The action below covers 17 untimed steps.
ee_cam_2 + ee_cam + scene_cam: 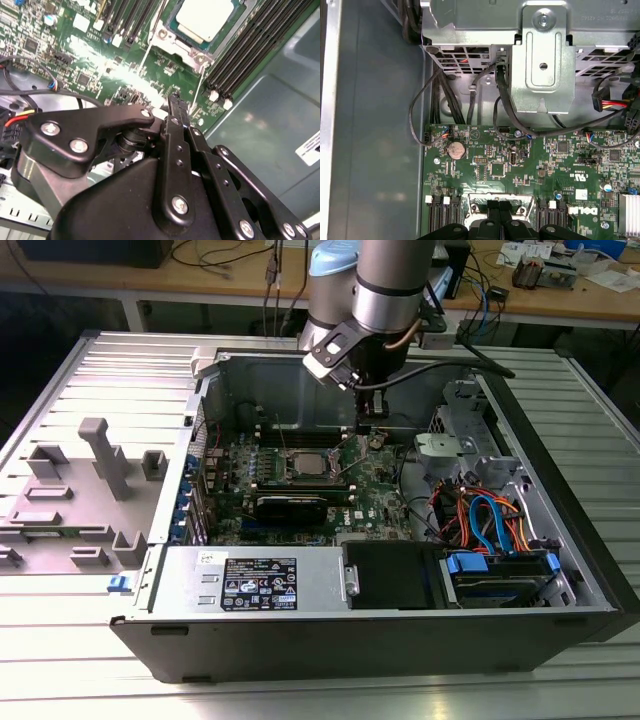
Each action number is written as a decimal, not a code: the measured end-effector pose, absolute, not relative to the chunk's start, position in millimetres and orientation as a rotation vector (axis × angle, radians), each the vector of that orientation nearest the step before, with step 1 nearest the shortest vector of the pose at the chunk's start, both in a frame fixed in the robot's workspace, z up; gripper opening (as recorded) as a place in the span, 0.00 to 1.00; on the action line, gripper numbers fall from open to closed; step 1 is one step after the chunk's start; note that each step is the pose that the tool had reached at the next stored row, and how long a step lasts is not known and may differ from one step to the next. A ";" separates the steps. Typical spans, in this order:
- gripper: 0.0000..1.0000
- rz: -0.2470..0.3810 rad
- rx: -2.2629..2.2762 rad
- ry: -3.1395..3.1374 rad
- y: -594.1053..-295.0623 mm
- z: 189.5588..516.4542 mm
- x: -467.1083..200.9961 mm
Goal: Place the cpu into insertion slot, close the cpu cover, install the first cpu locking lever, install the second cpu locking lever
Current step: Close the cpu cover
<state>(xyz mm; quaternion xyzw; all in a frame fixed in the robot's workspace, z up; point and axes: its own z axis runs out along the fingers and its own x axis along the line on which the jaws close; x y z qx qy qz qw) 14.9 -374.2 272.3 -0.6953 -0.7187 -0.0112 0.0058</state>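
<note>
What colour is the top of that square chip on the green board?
Pale silvery-grey. The cpu shows best in the second wrist view.

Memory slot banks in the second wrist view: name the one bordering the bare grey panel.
The bank lying between the cpu and the grey panel. The other bank, across the cpu, borders green board crowded with small parts.

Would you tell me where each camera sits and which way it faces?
Exterior view: off the arm, looking down into the open computer case; arm and gripper show.
Second wrist view: on the arm, past the gripper toward the cpu.
First wrist view: on the arm, facing motherboard and drive cage; gripper shows.
All three share the gripper and motherboard.
</note>
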 end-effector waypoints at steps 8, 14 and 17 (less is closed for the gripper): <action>0.11 -0.035 -2.176 -2.249 -374.1 270.7 29.1; 0.11 -0.035 -2.176 -2.249 -374.1 270.7 29.2; 0.11 -0.036 -2.175 -2.249 -374.1 270.4 31.6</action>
